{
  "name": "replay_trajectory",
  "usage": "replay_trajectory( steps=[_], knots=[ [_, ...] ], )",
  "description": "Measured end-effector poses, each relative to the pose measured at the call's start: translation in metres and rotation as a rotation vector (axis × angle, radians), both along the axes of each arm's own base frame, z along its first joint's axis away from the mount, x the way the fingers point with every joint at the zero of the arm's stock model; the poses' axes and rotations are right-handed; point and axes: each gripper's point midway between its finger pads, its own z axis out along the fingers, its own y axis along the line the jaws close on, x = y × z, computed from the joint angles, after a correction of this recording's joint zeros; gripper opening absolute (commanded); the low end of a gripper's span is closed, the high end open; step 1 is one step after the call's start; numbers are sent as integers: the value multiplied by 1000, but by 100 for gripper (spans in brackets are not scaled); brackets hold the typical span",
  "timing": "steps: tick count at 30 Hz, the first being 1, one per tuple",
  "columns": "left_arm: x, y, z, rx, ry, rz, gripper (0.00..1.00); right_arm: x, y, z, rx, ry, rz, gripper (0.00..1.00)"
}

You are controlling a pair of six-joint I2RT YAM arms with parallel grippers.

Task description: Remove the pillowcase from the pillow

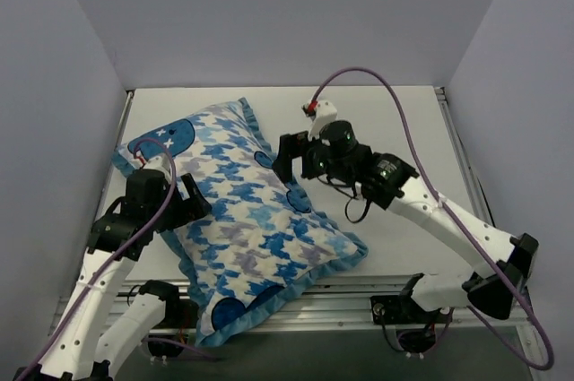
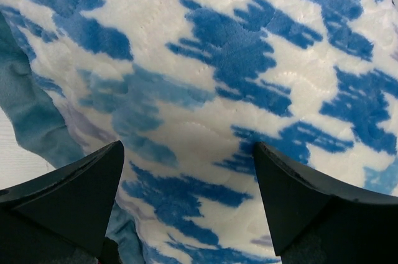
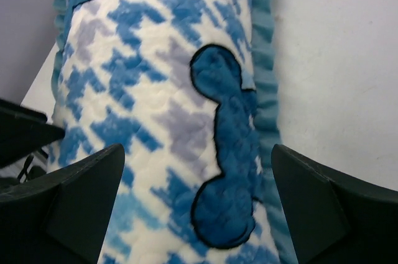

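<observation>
The pillowcase (image 1: 242, 220), houndstooth in blue, grey and white with dark blue round patches and a blue ruffled trim, lies stuffed and diagonal on the white table (image 1: 395, 121). The pillow is hidden inside it. My left gripper (image 1: 193, 200) hovers open at the cover's left side; in the left wrist view its jaws (image 2: 188, 146) stand wide over the patterned fabric (image 2: 217, 59). My right gripper (image 1: 287, 164) is open at the cover's right edge. In the right wrist view the right gripper (image 3: 199, 149) straddles a dark blue patch (image 3: 227, 152) beside the trim (image 3: 264, 59), holding nothing.
Grey walls close in the table on the left, back and right. The cover's near corner overhangs the metal rail (image 1: 359, 300) at the front edge. A purple cable (image 1: 377, 81) arcs above the right arm. Bare table (image 3: 336, 59) lies right of the cover.
</observation>
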Motion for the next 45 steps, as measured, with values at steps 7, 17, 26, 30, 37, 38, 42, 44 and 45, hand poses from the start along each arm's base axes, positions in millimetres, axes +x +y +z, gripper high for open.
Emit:
replay_trajectory(
  steps=[7,17,26,30,37,38,42,44,45],
  knots=[
    [13,-4,-15,6,32,1,94,82,17,-60,5,135,22,100],
    [19,-14,-54,-32,110,8,94,80,87,-171,90,378,276,32],
    [35,-41,-84,-70,219,-30,94,77,80,-154,83,309,335,0],
    [53,-84,-74,-68,228,-130,94,87,41,-114,-26,224,244,0],
    [110,-178,-31,-167,75,-249,94,89,1,35,-44,-84,154,0],
    [116,-189,-23,-192,43,-255,94,83,-1,47,-41,-110,158,0],
    [128,-195,2,-258,-70,-205,94,66,-1,46,-75,-133,174,0],
    [119,-176,3,-259,-91,-149,94,63,4,19,-103,-107,182,0],
    [111,-164,2,-256,-100,-121,94,62,6,-2,-123,-81,186,0]
  ],
)
